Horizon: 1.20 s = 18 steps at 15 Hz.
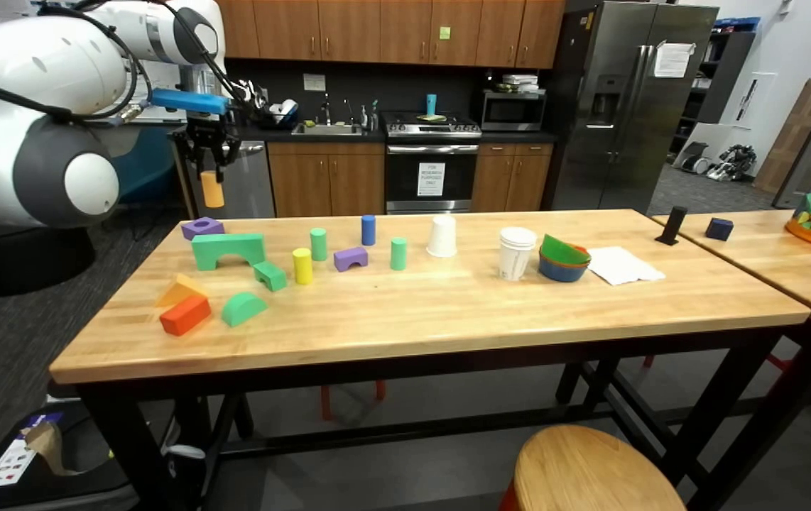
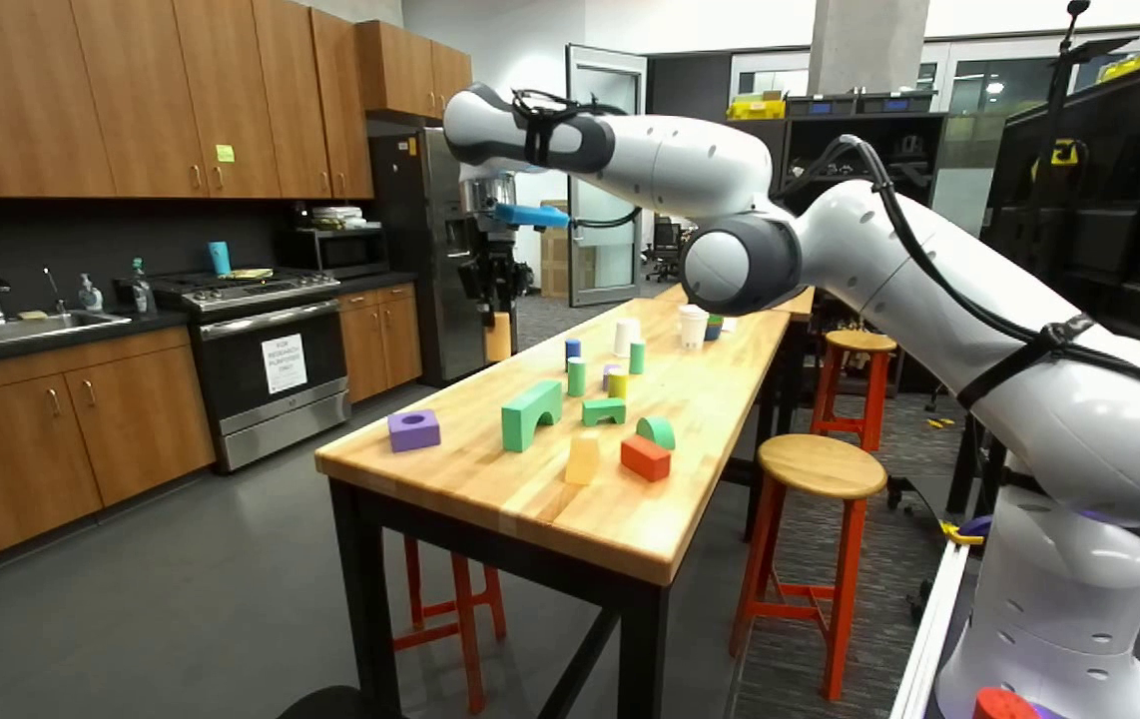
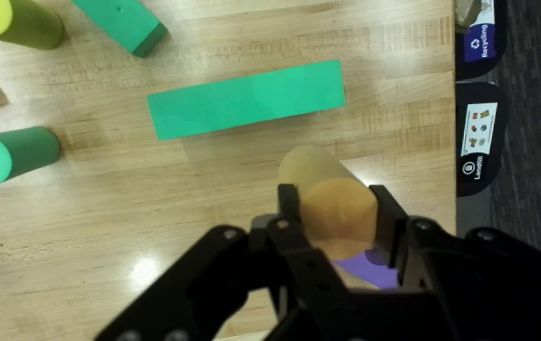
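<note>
My gripper (image 3: 334,206) is shut on an orange cylinder (image 3: 339,220), with one finger on each side of it. In both exterior views the orange cylinder (image 1: 212,190) (image 2: 498,338) hangs upright from the gripper (image 1: 211,165) (image 2: 496,308), above the table's end. A purple block with a round hole (image 1: 202,228) (image 2: 414,430) lies on the table below; in the wrist view the purple block (image 3: 370,272) is partly hidden by the cylinder and the fingers. A long green arch block (image 1: 228,250) (image 2: 532,413) (image 3: 247,100) stands beside it.
Green cylinders (image 1: 318,244) (image 1: 398,253), a yellow cylinder (image 1: 302,266), a blue cylinder (image 1: 368,231) and a small purple arch (image 1: 351,258) stand mid-table. A red block (image 1: 185,316) and green half-round (image 1: 243,309) lie near the front. White cups (image 1: 442,236) (image 1: 515,254) and bowls (image 1: 563,266) stand farther along.
</note>
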Each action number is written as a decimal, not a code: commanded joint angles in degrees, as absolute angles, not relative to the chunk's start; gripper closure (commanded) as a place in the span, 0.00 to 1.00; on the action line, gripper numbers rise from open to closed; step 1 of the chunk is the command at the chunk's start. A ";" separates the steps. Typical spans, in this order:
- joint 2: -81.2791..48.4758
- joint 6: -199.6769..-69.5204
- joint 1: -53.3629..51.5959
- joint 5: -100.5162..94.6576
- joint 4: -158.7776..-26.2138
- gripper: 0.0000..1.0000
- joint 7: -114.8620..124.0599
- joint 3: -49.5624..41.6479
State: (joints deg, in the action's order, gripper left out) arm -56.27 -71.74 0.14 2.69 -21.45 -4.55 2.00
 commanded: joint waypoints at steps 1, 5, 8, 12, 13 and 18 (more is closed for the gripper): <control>-56.45 -69.79 -0.52 1.44 -20.62 0.85 -4.12 1.30; -56.28 -68.20 -0.27 0.91 -20.65 0.85 -4.10 1.21; -56.37 -66.58 -0.01 0.59 -20.84 0.85 -4.74 1.06; -57.52 -63.56 0.34 0.64 -18.80 0.85 -4.96 0.97; -57.49 -62.92 0.44 0.72 -18.79 0.85 -5.15 1.01; -55.33 -63.45 0.63 0.57 -22.28 0.85 -5.56 0.90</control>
